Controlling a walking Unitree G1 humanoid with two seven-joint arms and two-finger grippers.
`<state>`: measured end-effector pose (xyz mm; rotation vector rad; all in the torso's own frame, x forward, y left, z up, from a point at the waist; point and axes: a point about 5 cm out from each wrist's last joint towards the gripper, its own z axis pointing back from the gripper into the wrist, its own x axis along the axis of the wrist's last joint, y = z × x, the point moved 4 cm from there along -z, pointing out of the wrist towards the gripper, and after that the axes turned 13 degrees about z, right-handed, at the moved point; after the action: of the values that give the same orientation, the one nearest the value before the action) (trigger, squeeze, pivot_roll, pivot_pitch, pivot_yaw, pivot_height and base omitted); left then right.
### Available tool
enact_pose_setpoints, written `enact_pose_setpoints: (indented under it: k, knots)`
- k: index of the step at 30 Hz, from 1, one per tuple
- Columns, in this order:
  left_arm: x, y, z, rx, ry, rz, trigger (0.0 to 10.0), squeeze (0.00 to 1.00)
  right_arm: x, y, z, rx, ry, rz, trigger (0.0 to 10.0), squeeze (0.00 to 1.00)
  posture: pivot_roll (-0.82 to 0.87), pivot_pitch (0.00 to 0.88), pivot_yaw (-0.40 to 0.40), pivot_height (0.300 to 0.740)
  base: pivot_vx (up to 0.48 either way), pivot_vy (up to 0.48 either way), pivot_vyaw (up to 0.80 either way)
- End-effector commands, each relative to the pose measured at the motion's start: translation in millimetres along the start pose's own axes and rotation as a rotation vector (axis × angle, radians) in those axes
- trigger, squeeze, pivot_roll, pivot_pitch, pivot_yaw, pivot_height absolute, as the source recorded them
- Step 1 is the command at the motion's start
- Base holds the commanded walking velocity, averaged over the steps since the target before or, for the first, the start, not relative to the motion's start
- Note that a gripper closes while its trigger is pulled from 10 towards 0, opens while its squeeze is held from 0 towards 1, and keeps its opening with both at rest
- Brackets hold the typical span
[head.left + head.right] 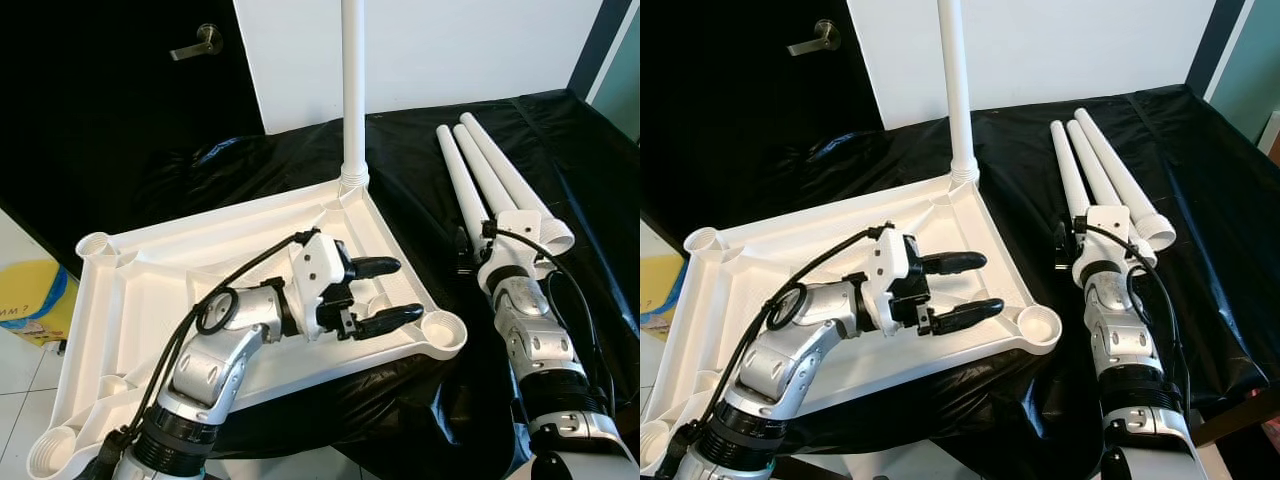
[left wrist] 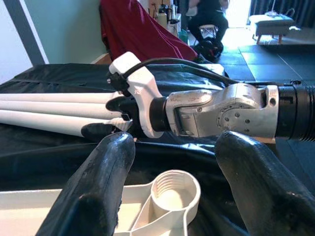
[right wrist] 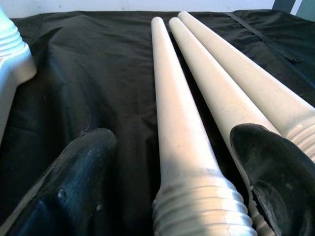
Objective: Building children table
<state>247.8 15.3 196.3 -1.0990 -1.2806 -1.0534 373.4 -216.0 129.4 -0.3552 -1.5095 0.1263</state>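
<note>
Left claw (image 1: 382, 292) hovers over the upturned white tabletop (image 1: 140, 300), its two black fingers spread and holding nothing, their tips pointing toward the tabletop's near right corner socket (image 1: 443, 331). In the left wrist view that threaded socket (image 2: 174, 191) sits between the two spread fingers (image 2: 93, 187), with the right arm beyond it.

Right claw (image 3: 167, 162) is at the thick threaded ends of three loose white legs (image 1: 490, 175), which lie side by side on the black-covered worktop (image 1: 590, 170), toward its right edge, and draw closer together toward the far side. In the right wrist view its fingers (image 3: 74, 172) are spread on either side of the nearest leg (image 3: 182, 128), one finger on each side of the ribbed end, not pinching it; whether they touch it cannot be told.

One leg (image 1: 353, 90) already stands upright, screwed into the tabletop's far right corner. The tabletop lies underside up, ribs showing, across the worktop's left part, its left side hanging past the worktop's edge over the tiled floor (image 1: 25, 365). A dark door with a lever handle (image 1: 197, 43) stands behind the far left corner.
</note>
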Motion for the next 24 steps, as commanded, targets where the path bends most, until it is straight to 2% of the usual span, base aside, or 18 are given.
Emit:
enact_pose_setpoints:
  k: [1,18,24]
  knots:
    - [-0.9,-4.3,0.0,0.001,0.005,0.013,10.0,0.00,-3.5,2.2,-1.1,0.007,0.028,-0.008,10.0,0.00,-0.13,0.065,0.060,0.740,0.000,0.000,0.00]
    - [-3.9,-9.0,1.0,0.023,0.010,0.044,10.0,0.00,-24.6,5.7,-1.1,0.029,0.148,-0.023,10.0,0.00,-0.12,0.094,0.057,0.740,0.000,0.000,0.00]
    - [-3.5,-9.7,0.1,0.024,0.011,0.047,10.0,0.00,-24.2,5.5,-4.6,0.027,0.162,-0.036,10.0,0.00,-0.12,0.092,0.055,0.740,0.000,0.000,0.00]
